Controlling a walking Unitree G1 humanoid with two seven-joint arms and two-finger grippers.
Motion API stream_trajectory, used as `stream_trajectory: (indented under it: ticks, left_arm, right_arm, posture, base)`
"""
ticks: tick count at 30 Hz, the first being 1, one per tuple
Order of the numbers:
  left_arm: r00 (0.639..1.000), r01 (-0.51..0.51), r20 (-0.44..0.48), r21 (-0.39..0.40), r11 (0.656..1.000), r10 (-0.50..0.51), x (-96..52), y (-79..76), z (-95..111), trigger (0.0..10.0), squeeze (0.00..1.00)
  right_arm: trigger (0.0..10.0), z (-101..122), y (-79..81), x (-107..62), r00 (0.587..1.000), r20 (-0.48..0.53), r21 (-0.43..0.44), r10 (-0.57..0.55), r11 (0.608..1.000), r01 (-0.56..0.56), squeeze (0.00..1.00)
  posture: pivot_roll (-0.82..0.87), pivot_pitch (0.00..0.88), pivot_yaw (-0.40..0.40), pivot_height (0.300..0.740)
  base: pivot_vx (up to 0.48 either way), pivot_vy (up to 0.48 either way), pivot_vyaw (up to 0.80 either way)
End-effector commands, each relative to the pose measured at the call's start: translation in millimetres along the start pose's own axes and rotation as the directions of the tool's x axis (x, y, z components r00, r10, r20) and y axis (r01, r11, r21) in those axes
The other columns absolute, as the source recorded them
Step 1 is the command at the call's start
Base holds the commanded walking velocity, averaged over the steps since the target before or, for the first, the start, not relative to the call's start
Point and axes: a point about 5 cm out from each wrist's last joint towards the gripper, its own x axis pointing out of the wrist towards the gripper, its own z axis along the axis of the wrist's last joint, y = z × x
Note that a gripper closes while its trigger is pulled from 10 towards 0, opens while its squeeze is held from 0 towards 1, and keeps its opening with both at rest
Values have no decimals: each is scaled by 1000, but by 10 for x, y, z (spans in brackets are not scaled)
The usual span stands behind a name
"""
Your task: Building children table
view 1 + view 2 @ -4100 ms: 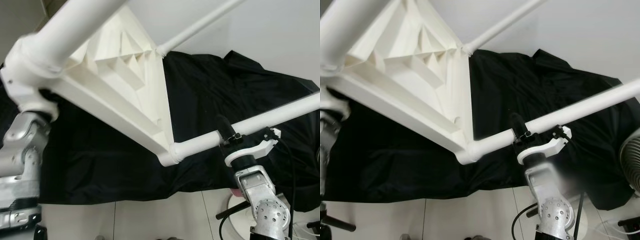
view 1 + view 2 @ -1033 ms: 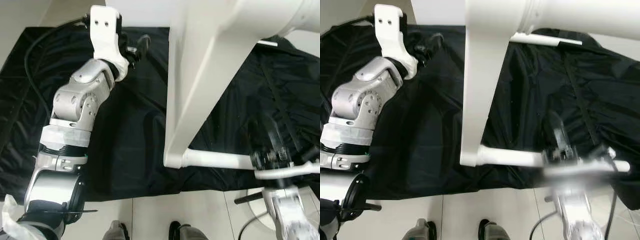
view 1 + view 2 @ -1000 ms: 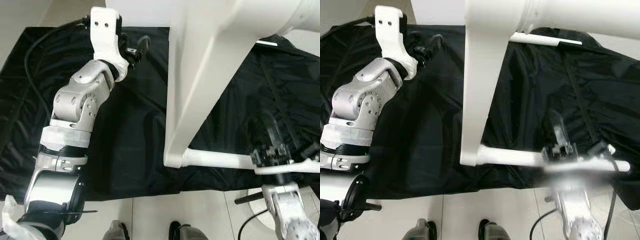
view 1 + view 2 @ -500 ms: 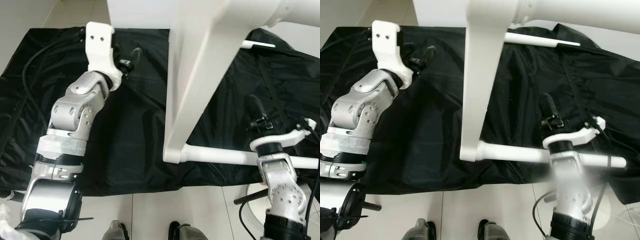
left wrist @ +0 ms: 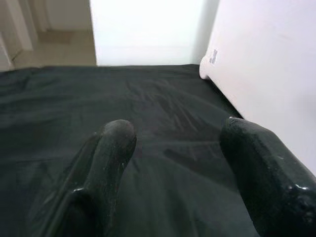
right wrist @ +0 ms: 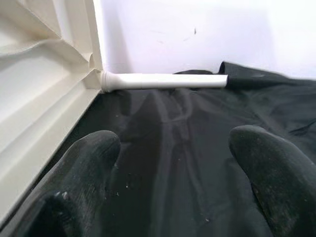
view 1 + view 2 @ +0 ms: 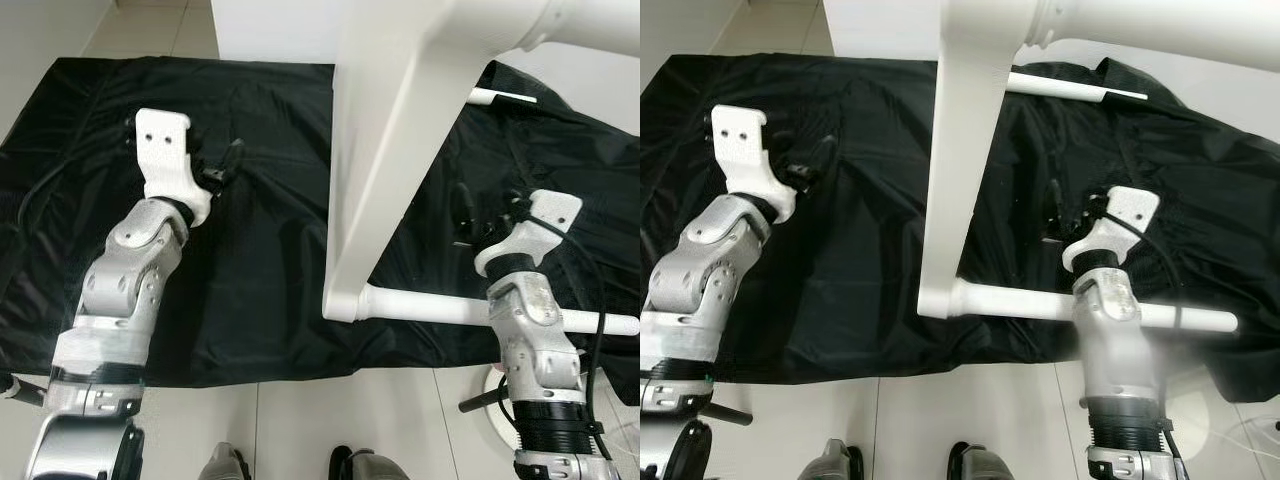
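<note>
Nearest the camera: robot's own two feet (image 7: 228,465) on pale floor tile (image 7: 300,420), just short of the near edge of the black cloth (image 7: 250,300) spread on a work table.

Children's table (image 7: 385,150) stands on edge on the cloth, tabletop vertical, running from the near edge toward the far edge, roughly mid-cloth. Legs counted: three visible. One near leg (image 7: 440,310) lies low, sticking out toward the robot's right along the near edge; one far leg (image 7: 1060,87) juts the same way near the far edge; one thick leg (image 7: 1160,35) passes overhead close to the camera. A fourth cannot be confirmed.

Right gripper (image 7: 470,215): over the cloth just beyond the near leg, fingers spread wide, holding nothing; the wrist view looks between them at the ribbed underside and the far leg. Left gripper (image 7: 222,165): on the other side of the tabletop, over the cloth toward its left part, fingers also apart and empty, flat tabletop face just beside one finger (image 5: 261,173).

Risk, as judged: nothing grips the table, so the slab balanced on its edge could tip. The right forearm sits against or just over the near leg; a careless swing could knock it over. Loose cloth may slide underneath.
</note>
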Motion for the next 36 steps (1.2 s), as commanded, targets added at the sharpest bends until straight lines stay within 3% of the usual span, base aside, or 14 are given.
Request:
stream_trajectory:
  ticks: [1,2,10,16,21,30,36]
  left_arm:
    - [996,84,12,6,996,-84,-22,-34,5,10000,0]
    - [998,63,14,-36,997,-63,-110,-14,-73,10000,0]
    - [995,98,-4,-36,995,-99,-315,-55,-260,10000,0]
    - [977,212,-3,2,977,-212,-538,-130,-313,10000,0]
    - [957,290,-41,77,954,-288,-646,-218,-403,10000,0]
    - [921,385,-101,104,917,-375,-764,-303,-522,10000,0]
    - [897,436,-132,118,892,-421,-840,-311,-554,10000,0]
  right_arm:
    - [10000,-59,-9,-35,1000,-16,-21,-10,1000,10,0]
    - [10000,-123,47,-90,1000,-18,-61,-4,998,2,0]
    - [10000,-290,173,-125,999,-45,-102,3,995,-7,0]
    - [10000,-394,352,-37,995,-57,-87,76,993,-81,0]
    - [10000,-467,435,0,987,-71,-95,142,984,-148,0]
    - [10000,-535,499,63,978,-75,-98,194,975,-201,0]
    - [10000,-557,638,167,964,-60,-70,259,962,-263,0]
  posture:
    - [-12,135,-57,740]
    - [-15,135,-50,740]
    - [-12,136,-42,740]
    - [9,141,-43,740]
    - [34,140,-49,740]
    - [17,140,-34,740]
    - [16,144,-19,740]
  base:
    - [0,0,0]
    - [0,0,0]
    - [0,0,0]
    - [0,0,0]
    - [0,0,0]
    - [0,0,0]
    - [0,0,0]
